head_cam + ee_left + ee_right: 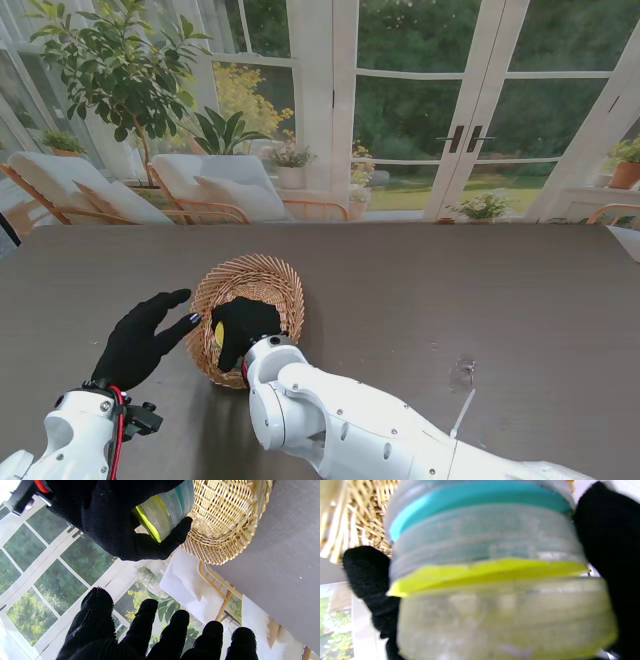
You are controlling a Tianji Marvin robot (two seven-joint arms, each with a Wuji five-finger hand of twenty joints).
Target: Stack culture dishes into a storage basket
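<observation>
A round wicker basket [262, 280] sits on the dark table left of centre. Over its near part, my right hand [243, 327] in a black glove is shut on a stack of clear culture dishes [490, 562]. Yellow and teal layers show in the stack [165, 508], and a yellow edge [219, 333] peeks out beside the palm. In the left wrist view the stack hangs at the basket's rim [225, 527]. My left hand [142, 337] hovers just left of the basket, open, fingers spread, holding nothing; its fingertips [180, 620] point past the basket.
The dark table [450, 290] stretches right and far from the basket. A small shiny smear [463, 373] marks it near my right arm [340, 420]. Beyond the far edge stand lounge chairs, plants and glass doors.
</observation>
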